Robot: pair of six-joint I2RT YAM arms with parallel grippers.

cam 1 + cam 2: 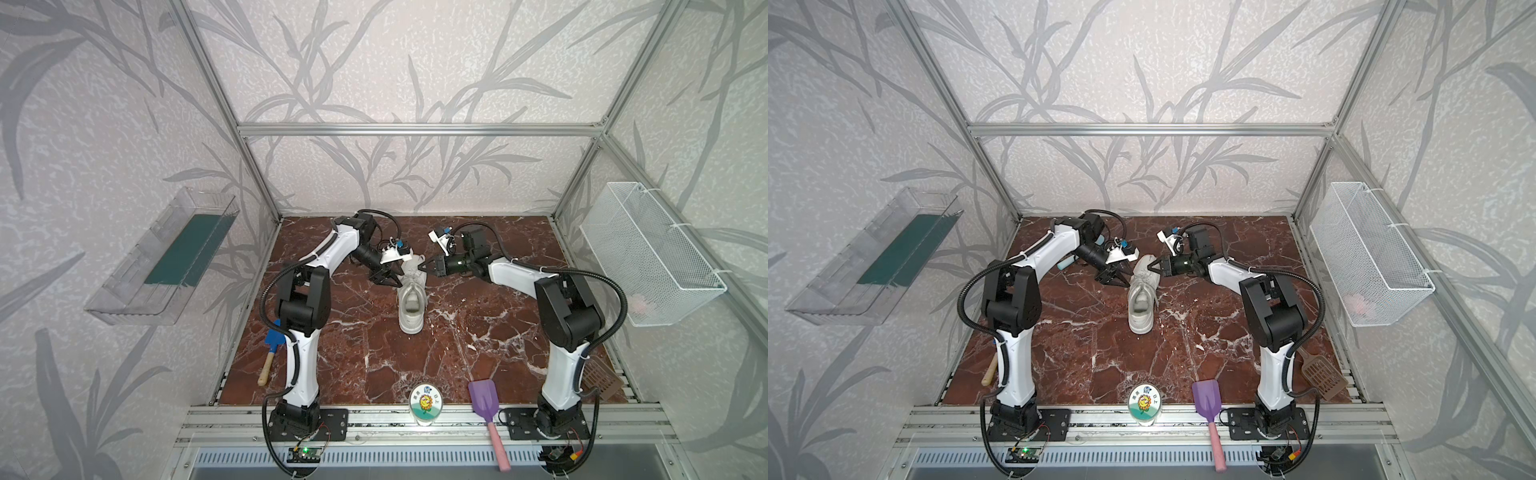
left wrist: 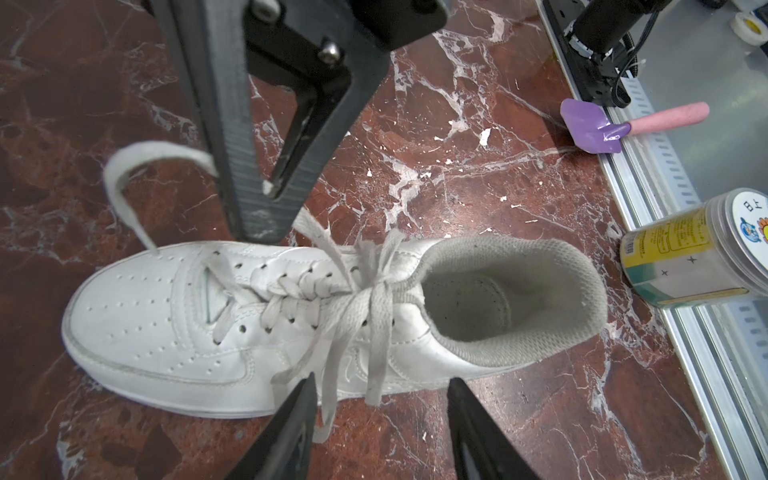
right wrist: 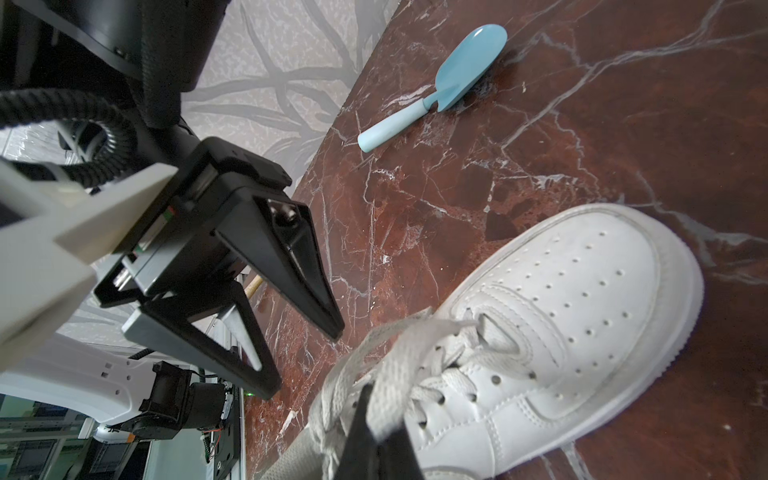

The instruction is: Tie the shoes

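A white sneaker (image 1: 411,301) stands upright near the middle of a red-brown marble tabletop (image 1: 478,332). Its toe points to the far side and its heel to the near edge. Its flat white laces (image 2: 374,299) are crossed into a simple knot at the top of the tongue. Loose ends fall over the side of the shoe that faces the left arm.

The left end effector (image 1: 388,281) is low and just left of the laced part of the shoe, with its two black fingers spread apart. In the left wrist view a hanging lace end passes between those fingers, and they are not pinching it. The right end effector (image 1: 429,266) reaches in from the right, beside the front half of the shoe. Its fingers are pressed together on a strand of lace, and beyond them the strand curls out in a loose loop (image 2: 124,170).

At the near edge stand a round jar with a flower picture on its lid (image 1: 426,403) and a purple scoop with a pink handle (image 1: 484,403). A blue trowel with a wooden handle (image 1: 272,343) lies near left, partly behind the left arm. A brown slotted scoop (image 1: 1323,376) lies near right, and a pale blue scoop (image 3: 457,79) lies far left. A white wire basket (image 1: 652,253) hangs on the right wall, and a clear plastic tray (image 1: 166,257) on the left wall.
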